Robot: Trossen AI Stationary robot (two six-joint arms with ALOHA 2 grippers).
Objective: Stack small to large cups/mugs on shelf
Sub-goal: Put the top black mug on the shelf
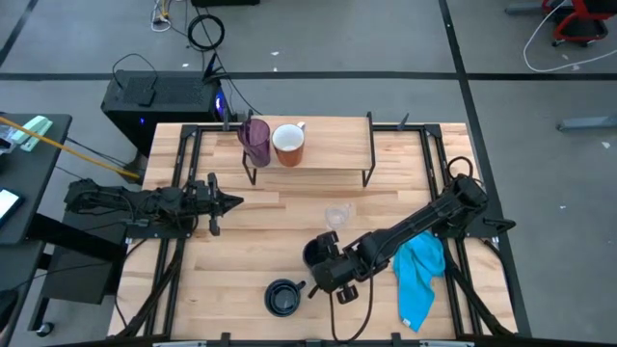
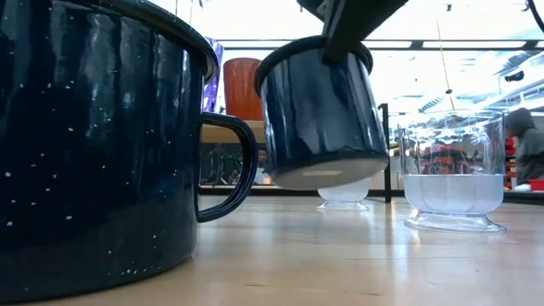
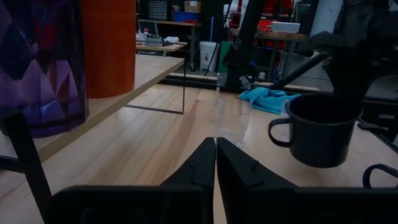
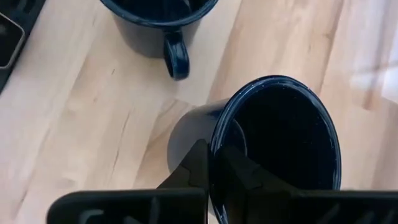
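Note:
A dark navy mug (image 1: 316,253) hangs tilted in my right gripper (image 1: 330,262) over the table's near middle, shown lifted in the low view (image 2: 319,110). The second navy mug (image 1: 283,296) stands on its base near the front edge. The light-wood shelf (image 1: 337,149) on black wire legs carries the purple tumbler (image 1: 255,138) and the orange-brown mug (image 1: 289,143), both upright. A clear glass (image 1: 336,215) stands in front of the shelf; the low view shows two glasses (image 2: 450,170) (image 2: 344,191). My left gripper (image 1: 231,200) waits shut at the table's left. My right gripper pinches the navy mug's rim (image 4: 214,140), one finger inside the cup and one outside against its wall. The fingers (image 4: 194,163) come slanting down from above. The mug is lifted clear of the table and tilted, its base (image 2: 327,174) lower toward the near side.
A bright blue cloth (image 1: 419,275) lies crumpled under the right arm near the table's right edge. The shelf's right half (image 1: 347,145) is bare wood. A black computer case (image 1: 159,101) sits beyond the far-left corner. A person (image 2: 527,144) shows far off in the room.

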